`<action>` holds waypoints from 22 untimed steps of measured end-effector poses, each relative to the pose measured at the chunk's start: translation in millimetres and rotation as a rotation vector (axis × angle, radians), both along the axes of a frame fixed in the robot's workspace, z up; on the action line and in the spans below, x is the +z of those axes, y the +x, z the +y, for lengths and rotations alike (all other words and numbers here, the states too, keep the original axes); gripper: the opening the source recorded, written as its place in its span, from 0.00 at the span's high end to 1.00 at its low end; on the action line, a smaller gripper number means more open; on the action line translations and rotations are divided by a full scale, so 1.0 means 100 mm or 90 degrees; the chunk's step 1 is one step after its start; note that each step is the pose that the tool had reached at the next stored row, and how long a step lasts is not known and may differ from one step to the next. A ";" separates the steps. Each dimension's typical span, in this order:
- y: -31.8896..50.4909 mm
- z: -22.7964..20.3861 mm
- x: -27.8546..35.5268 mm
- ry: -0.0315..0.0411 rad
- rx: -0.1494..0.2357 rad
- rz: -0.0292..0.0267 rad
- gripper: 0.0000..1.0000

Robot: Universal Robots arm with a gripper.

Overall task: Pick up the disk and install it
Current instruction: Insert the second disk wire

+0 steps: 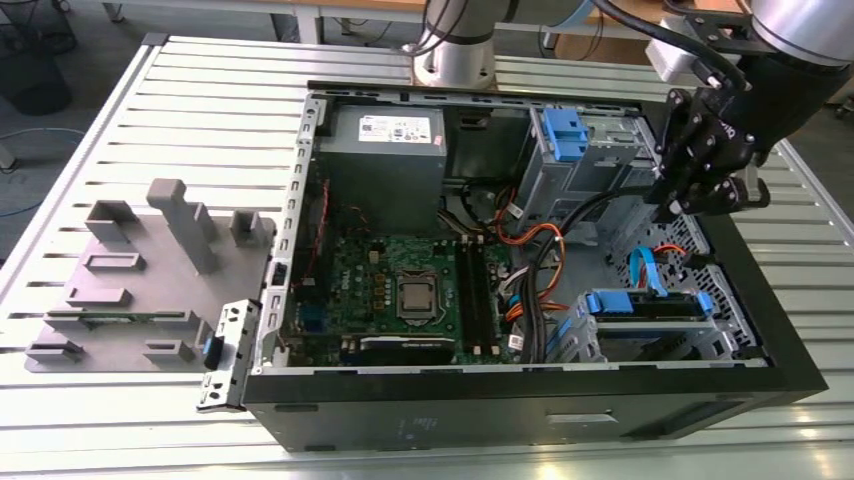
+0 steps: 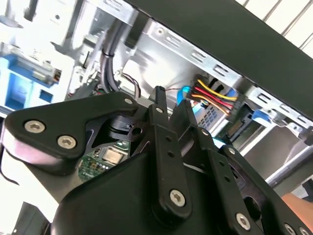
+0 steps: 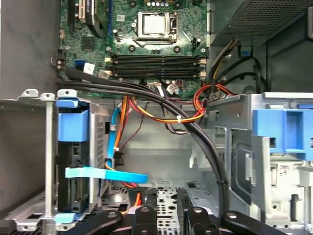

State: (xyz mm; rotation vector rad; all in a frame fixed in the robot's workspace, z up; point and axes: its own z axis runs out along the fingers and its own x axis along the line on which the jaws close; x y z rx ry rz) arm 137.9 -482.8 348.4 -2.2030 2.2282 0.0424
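Lying on its side on the slatted metal worktop [image 1: 200, 80], with the side panel off: a black computer case [image 1: 534, 385], taking most of the middle and the exterior view's right part of the worktop.

Inside the case, toward the exterior view's left: a green motherboard [image 1: 400, 290] with its processor socket [image 1: 416, 293] uncovered. Beside the far wall of the case: the grey power-supply box [image 1: 387, 150] with a white sticker. Next to that box, by the far wall too: a grey metal cage with a blue latch [image 1: 567, 135].

In the corner of the case nearest to the camera, on the exterior view's right: a second grey cage [image 1: 587, 340]. Sitting in this cage, between its blue plastic parts: the disk [image 1: 647, 305], seen edge-on in the first wrist view [image 3: 73, 156], with a flat light-blue cable [image 3: 105, 174] reaching its connector side. Between the two cages: bundles of black, orange, red and yellow cables [image 3: 166, 117] over the perforated floor of the case.

Hanging above the gap between the two cages, well apart from the disk: the gripper [image 1: 694, 205], also in both wrist views [image 2: 171, 98] [image 3: 168, 215]. Nothing seen between the jaws; spread or pressed together, cannot tell.

On the exterior view's left part of the worktop, just beside the case: a grey fixture [image 1: 147, 260] with upright blocks.
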 end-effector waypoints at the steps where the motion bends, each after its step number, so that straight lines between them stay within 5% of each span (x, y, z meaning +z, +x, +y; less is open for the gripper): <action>1: 0.000 -0.017 0.000 0.0000 0.000 0.0000 0.69; 10: 0.000 -0.214 -0.001 0.0003 0.000 0.0000 0.69; 22: 0.000 -0.413 0.000 0.0025 0.000 0.0000 0.69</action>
